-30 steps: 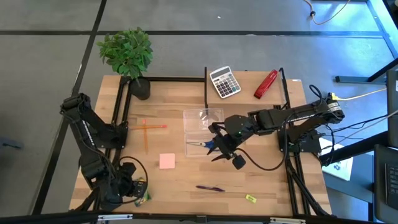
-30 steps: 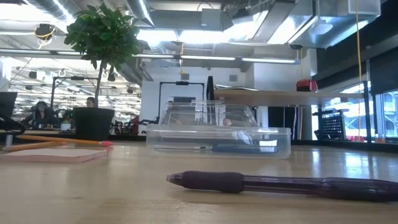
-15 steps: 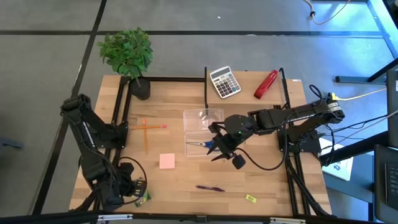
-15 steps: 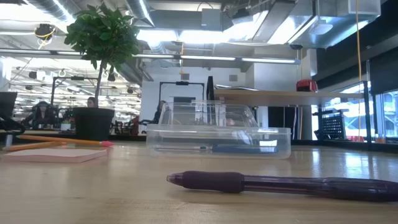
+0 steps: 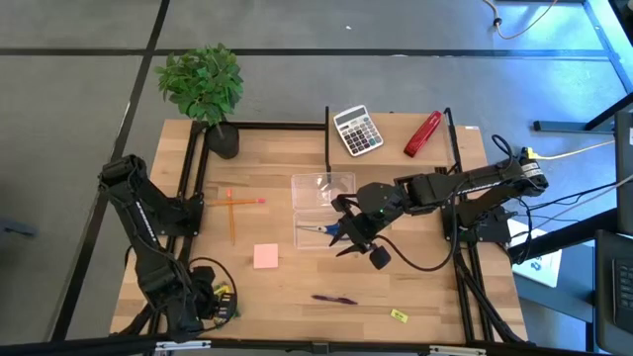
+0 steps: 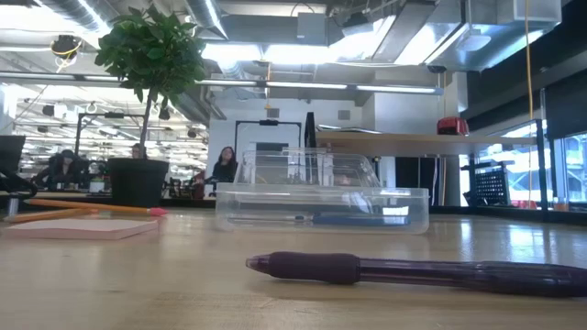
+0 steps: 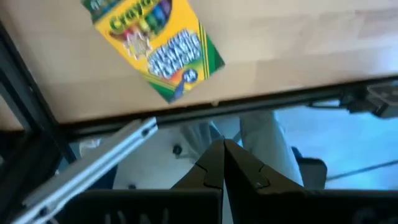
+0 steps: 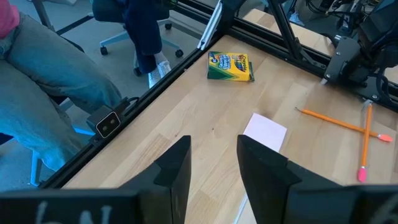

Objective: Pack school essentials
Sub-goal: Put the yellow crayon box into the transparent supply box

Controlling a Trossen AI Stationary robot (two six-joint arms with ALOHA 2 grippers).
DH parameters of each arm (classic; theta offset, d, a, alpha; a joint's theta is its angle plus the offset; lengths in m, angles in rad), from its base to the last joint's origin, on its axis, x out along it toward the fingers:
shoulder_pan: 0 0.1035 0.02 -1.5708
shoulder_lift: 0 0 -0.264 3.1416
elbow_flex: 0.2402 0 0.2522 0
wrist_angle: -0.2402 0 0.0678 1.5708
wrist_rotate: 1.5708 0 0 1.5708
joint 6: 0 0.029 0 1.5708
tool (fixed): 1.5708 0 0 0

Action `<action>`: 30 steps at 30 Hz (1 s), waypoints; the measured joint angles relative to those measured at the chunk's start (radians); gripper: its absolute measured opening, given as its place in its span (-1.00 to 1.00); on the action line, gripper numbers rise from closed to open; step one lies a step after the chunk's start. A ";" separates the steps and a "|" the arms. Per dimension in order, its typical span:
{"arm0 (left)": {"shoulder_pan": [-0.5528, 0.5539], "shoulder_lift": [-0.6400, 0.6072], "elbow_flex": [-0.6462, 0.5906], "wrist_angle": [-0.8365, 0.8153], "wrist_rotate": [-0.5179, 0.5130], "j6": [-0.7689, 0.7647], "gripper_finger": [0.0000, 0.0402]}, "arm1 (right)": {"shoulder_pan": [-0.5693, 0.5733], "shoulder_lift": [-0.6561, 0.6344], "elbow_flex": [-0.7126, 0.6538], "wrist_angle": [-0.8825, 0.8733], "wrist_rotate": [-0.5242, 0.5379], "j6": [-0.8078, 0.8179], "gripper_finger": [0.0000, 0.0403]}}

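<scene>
Meanwhile, the right gripper (image 5: pixel 348 240) hangs with fingers apart over the clear plastic box (image 5: pixel 323 206), where blue-handled scissors (image 5: pixel 315 228) already lie. Left gripper (image 7: pixel 224 163), fingers together, is lowering near the green-yellow crayon box (image 7: pixel 157 46); picking that up looks a likely next step.

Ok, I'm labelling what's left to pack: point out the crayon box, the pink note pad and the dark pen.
crayon box (image 7: pixel 155 43): left wrist view, middle of its printed face.
pink note pad (image 5: pixel 265 256): high view, centre of the pad.
dark pen (image 6: pixel 413 272): low view, mid-barrel.
</scene>
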 joint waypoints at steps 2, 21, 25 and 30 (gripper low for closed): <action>0.000 0.000 0.000 0.017 0.013 0.000 -1.00 | 0.000 0.000 0.000 0.000 0.000 0.000 -0.34; 0.008 0.000 0.000 0.058 0.063 -0.358 -1.00 | 0.000 0.000 0.000 0.000 0.000 0.000 -0.34; 0.008 0.000 0.000 0.058 0.060 -0.362 -1.00 | 0.000 0.000 0.000 0.000 0.000 0.000 -0.34; 0.012 -0.001 0.000 0.054 0.094 -0.450 -0.97 | 0.000 0.000 0.000 0.000 0.000 0.000 -0.34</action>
